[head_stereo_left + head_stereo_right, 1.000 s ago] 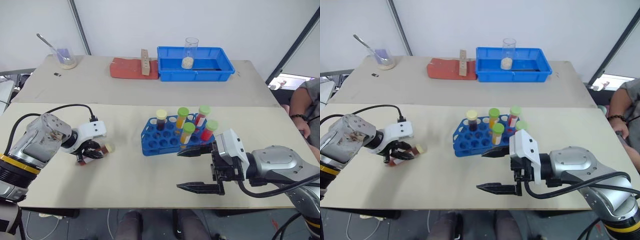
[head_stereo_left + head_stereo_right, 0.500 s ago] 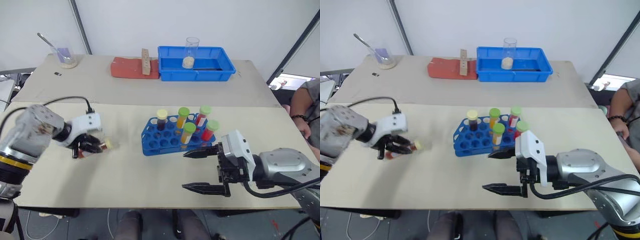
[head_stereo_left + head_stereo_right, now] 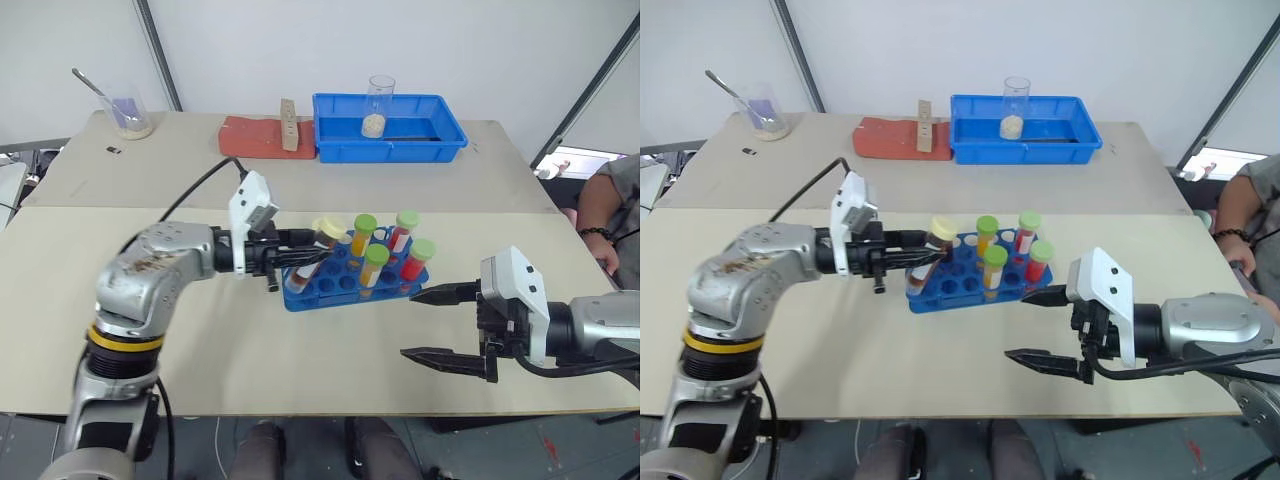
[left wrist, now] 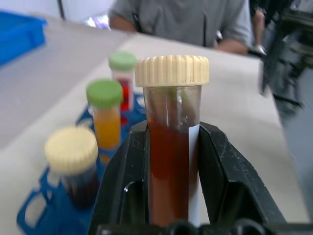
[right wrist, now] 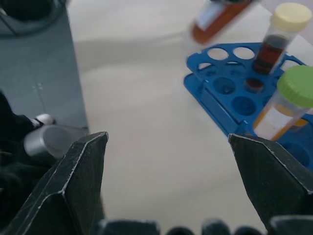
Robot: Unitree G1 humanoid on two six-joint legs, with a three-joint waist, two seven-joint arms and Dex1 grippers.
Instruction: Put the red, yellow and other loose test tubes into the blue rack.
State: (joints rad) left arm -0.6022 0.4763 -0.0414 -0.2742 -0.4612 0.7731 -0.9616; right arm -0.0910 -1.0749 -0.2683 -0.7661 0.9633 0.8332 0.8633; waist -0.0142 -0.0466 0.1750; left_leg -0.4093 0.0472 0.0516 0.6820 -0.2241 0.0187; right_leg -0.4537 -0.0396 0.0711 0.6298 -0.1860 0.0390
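Plastic throughout: the brown tube I hold is clear and cylindrical, filled with dark reddish-brown liquid, topped by a ribbed cream cap and carrying a strip of white label down one side. My left gripper is clamped on its body, matte black fingers pressing it from both sides. The tube's long axis lies tilted, cap end pointing toward my right and slightly up, over the left end of the blue rack.

That rack is glossy bright blue, a low stand with a grid of round holes. Five capped tubes stand upright in it: a cream-capped dark one, an orange-yellow one with a green cap, another yellow one with a green cap, and two red ones with green caps.

My right gripper hangs spread wide with nothing in it, to the right of the rack and apart from it, its tapered black fingers pointing left.

All this sits on a pale, smooth beige counter. Farther back lie a blue tray holding a clear beaker, a red pad, and a cup with a spoon. Behind is a plain white wall; a person's arm shows at the right edge.
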